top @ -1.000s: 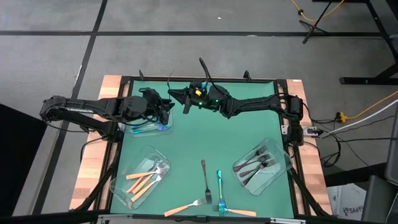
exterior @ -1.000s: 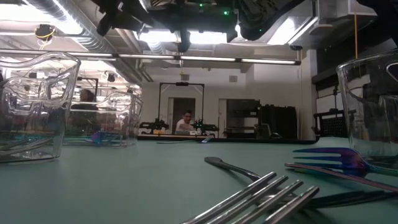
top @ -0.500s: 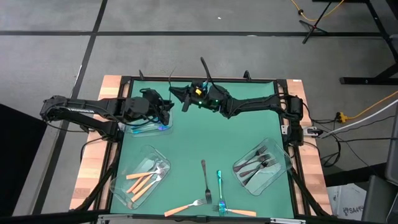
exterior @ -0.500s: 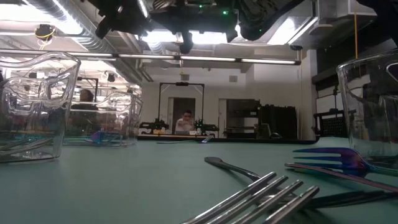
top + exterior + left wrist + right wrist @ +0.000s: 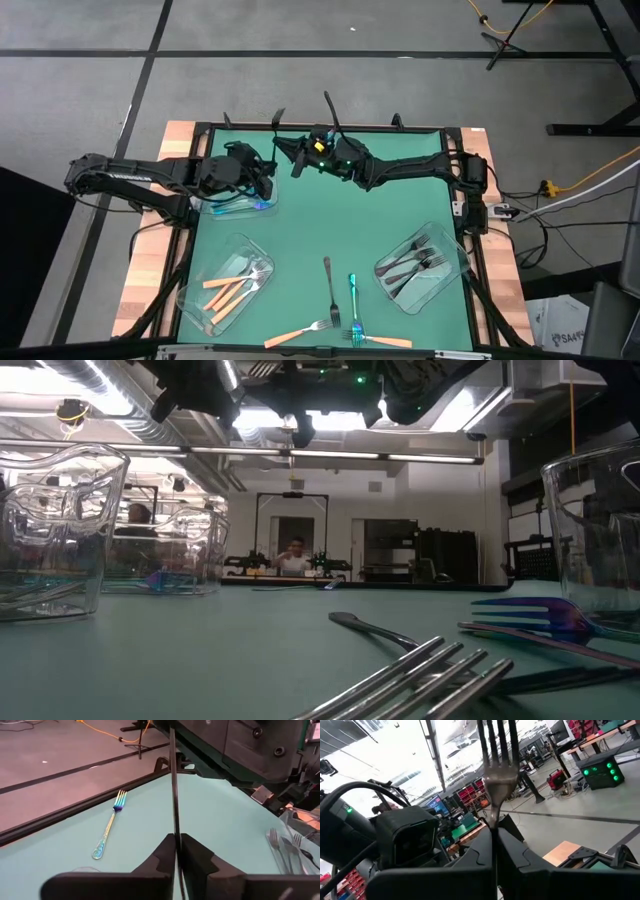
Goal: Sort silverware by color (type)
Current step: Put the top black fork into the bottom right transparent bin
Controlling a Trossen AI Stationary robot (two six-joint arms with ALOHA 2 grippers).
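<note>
Jaws of the right gripper (image 5: 494, 837) clamp a dark grey fork (image 5: 496, 765); left gripper (image 5: 176, 851) jaws pinch its thin handle.

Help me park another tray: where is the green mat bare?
The green mat is widest bare at its centre, between the two grippers' end and the loose forks. The near edge is crowded: orange-fork tray, loose forks, dark-fork tray. The far-left corner holds the tray under the left gripper.

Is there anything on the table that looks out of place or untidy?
Yes. Near the front edge of the green mat, a teal fork and an orange fork appear to cross each other, loose and outside the clear trays.
</note>
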